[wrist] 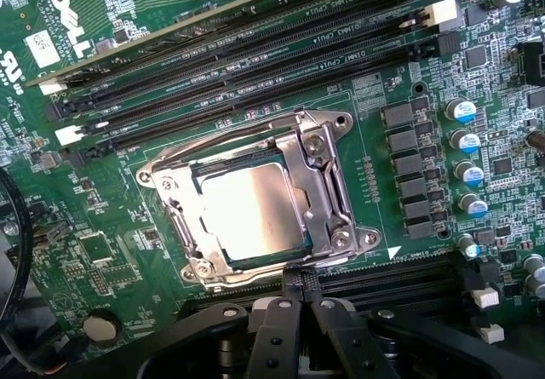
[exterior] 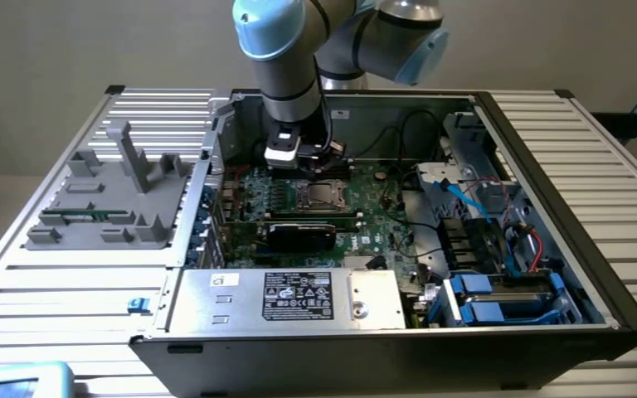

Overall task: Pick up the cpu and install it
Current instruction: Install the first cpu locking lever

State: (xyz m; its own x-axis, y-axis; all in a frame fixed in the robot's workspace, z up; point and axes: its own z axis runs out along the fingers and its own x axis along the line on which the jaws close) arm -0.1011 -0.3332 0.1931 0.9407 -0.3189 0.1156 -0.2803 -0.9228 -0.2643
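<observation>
Inside an open black computer case (exterior: 617,323) lying on its side on a slatted metal table (exterior: 42,290), the robot arm reaches down so that its gripper (exterior: 316,168) hangs just above the green motherboard (wrist: 153,21), near the processor socket. The gripper (wrist: 298,298) has its two black fingers pressed together and holds nothing. The cpu (wrist: 253,211) already sits in the socket, lying flat and square within the silvery metal socket frame (wrist: 328,187), which borders it on all sides; this placement suggests the chip has been seated. The cpu (exterior: 322,196) is a small square with a smooth, pale silver-grey top that catches the light. Empty black memory slots (wrist: 255,72) run alongside the socket. A grey plastic parts tray (exterior: 109,199) rests on the table at the exterior view's left, right beside the case.
</observation>
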